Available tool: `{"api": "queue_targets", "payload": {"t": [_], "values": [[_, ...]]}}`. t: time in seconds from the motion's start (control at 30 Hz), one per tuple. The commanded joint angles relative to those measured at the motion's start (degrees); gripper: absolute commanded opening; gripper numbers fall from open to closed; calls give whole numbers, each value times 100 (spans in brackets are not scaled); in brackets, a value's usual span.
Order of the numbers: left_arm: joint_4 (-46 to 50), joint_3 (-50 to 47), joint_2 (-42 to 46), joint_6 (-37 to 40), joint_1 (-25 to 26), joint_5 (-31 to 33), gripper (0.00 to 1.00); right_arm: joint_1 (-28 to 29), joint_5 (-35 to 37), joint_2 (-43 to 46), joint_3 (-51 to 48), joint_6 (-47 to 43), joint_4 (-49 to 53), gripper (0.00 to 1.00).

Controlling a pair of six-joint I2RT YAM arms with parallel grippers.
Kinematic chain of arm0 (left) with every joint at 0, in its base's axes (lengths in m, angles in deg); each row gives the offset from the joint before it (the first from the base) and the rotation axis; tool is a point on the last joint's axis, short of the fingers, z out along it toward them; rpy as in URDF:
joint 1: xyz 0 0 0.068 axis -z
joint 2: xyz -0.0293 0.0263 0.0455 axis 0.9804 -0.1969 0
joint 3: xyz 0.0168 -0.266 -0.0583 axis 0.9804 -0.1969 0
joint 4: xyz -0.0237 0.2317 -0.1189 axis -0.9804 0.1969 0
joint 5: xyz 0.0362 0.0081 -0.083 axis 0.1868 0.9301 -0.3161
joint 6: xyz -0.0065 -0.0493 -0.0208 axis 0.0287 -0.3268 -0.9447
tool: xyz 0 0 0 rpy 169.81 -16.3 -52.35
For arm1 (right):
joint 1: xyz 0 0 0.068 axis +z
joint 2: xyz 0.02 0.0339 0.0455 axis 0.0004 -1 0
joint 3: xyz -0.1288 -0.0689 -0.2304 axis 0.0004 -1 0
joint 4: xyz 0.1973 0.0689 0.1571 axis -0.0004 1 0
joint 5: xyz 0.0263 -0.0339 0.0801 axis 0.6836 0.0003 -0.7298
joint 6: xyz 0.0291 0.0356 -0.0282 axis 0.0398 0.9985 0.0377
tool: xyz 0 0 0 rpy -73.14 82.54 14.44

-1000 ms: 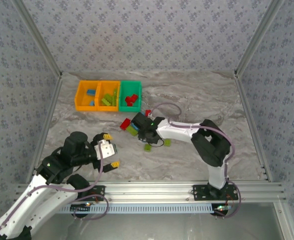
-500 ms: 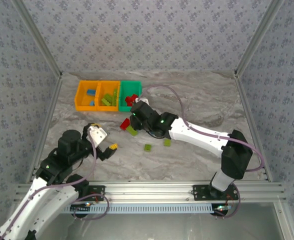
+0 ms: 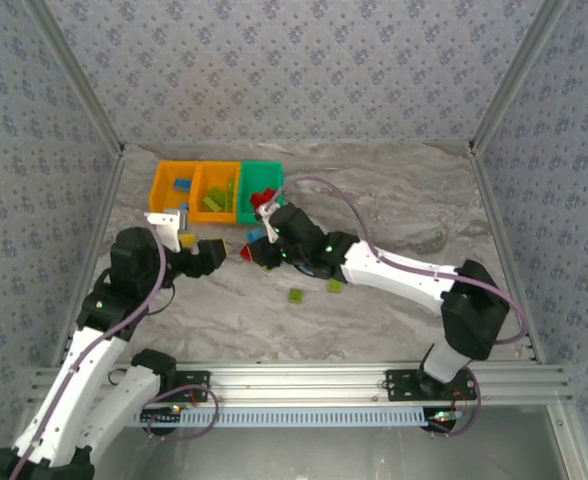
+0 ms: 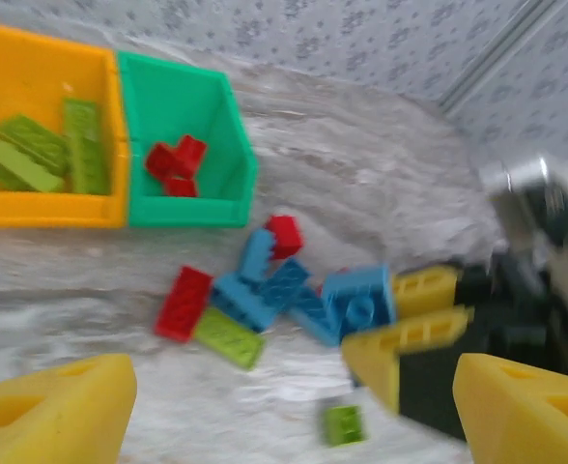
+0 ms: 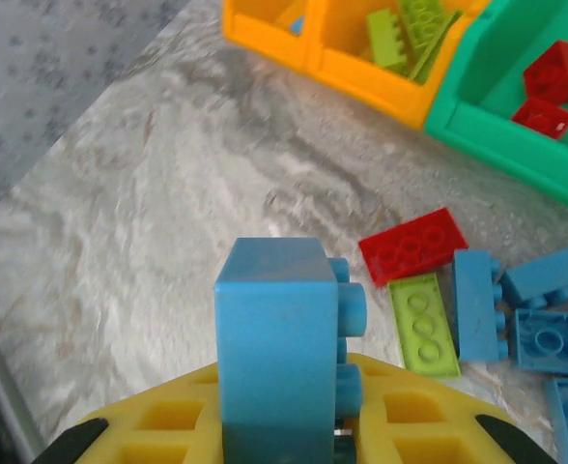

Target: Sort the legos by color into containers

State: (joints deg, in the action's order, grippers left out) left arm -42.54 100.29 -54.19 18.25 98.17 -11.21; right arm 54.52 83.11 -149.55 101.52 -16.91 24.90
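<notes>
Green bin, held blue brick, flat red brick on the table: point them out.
green bin [image 4: 183, 211]: left wrist view, front wall.
held blue brick [image 5: 269, 338]: right wrist view, side face.
flat red brick [image 5: 414, 246]: right wrist view, studded top.

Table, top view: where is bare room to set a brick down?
Free: the table behind the right arm, from the green bin to the right wall; the front strip between the arm bases. Crowded: loose legos before the green bin.

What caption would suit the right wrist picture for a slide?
Right claw grips a blue brick, loose bricks and the bins ahead.
</notes>
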Motion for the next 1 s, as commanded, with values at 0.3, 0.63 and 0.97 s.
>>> {"api": "queue_targets", "payload": {"t": [0.3, 0.63, 0.97], "values": [[-3119, 358, -1425, -3538, -19, -2453, 81, -814, -2536, 1075, -256, -324, -1064, 15], [-1709, 858, -1787, -2190, 333, -2515, 85, -818, -2569, 825, 432, -378, -694, 15], [-1093, 1034, -1834, -1816, 508, -2149, 48, -726, -2270, 560, 671, -489, -378, 14]]}}
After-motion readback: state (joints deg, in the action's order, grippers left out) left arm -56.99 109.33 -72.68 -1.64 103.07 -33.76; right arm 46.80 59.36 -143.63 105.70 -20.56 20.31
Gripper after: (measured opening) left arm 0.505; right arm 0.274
